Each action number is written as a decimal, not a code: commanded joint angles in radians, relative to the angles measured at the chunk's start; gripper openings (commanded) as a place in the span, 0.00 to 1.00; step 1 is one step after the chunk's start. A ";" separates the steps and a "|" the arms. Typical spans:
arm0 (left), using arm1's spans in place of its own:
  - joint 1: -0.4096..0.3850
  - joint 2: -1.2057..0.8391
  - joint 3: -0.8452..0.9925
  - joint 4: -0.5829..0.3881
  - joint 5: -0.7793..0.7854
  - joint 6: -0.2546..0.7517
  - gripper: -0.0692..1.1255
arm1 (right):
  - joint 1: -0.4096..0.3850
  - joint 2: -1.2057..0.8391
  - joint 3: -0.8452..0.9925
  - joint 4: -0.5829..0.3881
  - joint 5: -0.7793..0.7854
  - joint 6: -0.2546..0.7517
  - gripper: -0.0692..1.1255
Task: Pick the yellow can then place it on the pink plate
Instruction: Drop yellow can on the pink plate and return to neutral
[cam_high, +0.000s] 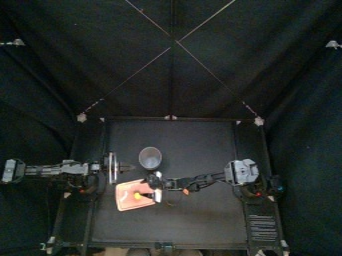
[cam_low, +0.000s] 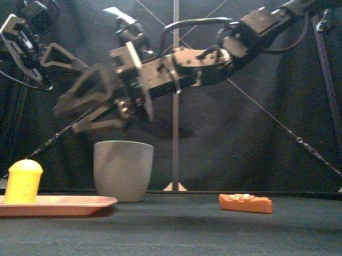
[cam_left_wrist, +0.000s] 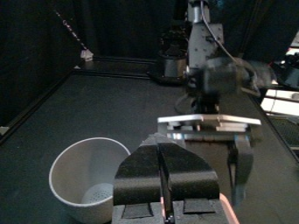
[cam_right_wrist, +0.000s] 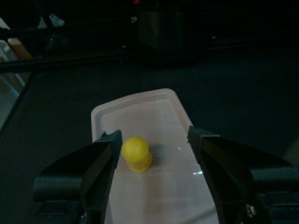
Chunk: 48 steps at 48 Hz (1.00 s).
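- The yellow can (cam_right_wrist: 136, 155) stands upright on the pink plate (cam_right_wrist: 146, 109), near the picture's left edge in the front view.
- The right gripper (cam_right_wrist: 155, 138) hangs over the plate with its jaws spread apart. In its wrist view the can sits in the gap between them, with no jaw touching it.
- The left gripper (cam_left_wrist: 163, 188) has its jaws pressed together and holds nothing. Its arm rests at the table's 9 o'clock side.
- A tall grey cup (cam_low: 123, 168) stands just behind the plate, at 12 o'clock from it in the top view.
- A small orange toy (cam_low: 247, 203) lies at 3 o'clock from the cup in the front view, well apart. Its kind is hard to make out.
- From above, the right arm covers part of the plate, but the can shows as a yellow spot.
- The black table (cam_low: 174, 225) stands inside black curtains (cam_high: 171, 60).
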 joint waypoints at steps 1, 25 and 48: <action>0.002 0.003 -0.012 0.000 -0.005 0.002 0.08 | -0.025 -0.160 0.143 0.017 -0.133 -0.003 0.85; 0.003 0.003 0.002 -0.002 -0.005 0.002 0.08 | -0.124 -0.520 0.577 -0.017 -0.334 -0.014 0.85; 0.003 0.003 0.002 -0.003 -0.005 0.002 0.08 | -0.189 -0.795 0.770 -0.025 -0.339 -0.012 0.85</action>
